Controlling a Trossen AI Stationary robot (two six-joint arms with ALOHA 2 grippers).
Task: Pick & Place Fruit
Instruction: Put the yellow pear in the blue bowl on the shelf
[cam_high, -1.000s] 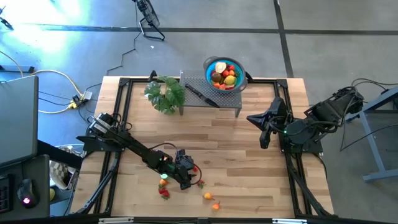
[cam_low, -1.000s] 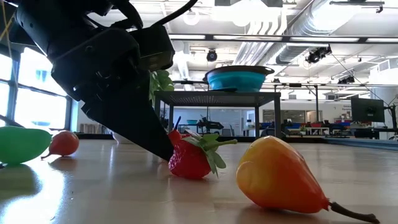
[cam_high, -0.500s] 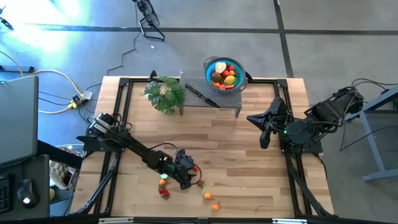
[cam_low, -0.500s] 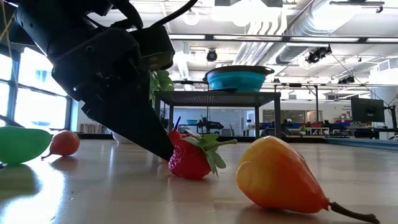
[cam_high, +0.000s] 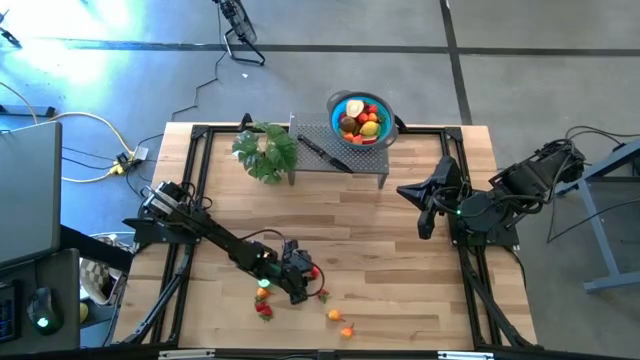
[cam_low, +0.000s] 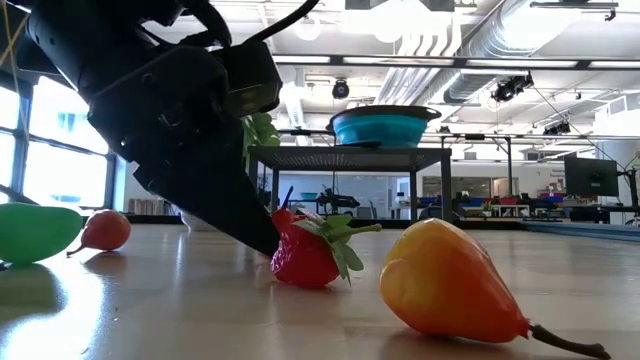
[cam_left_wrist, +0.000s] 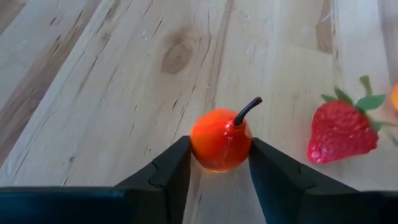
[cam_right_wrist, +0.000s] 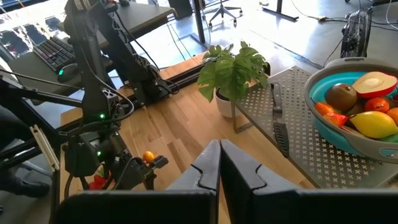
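Pinching a small orange-red stemmed fruit (cam_left_wrist: 220, 138) squarely between its part-closed fingers, the left gripper (cam_left_wrist: 219, 167) sits low on the table, well away from the blue bowl (cam_high: 361, 119); a strawberry (cam_left_wrist: 343, 131) lies just beside. Right gripper (cam_right_wrist: 219, 163) waits, closed and empty.
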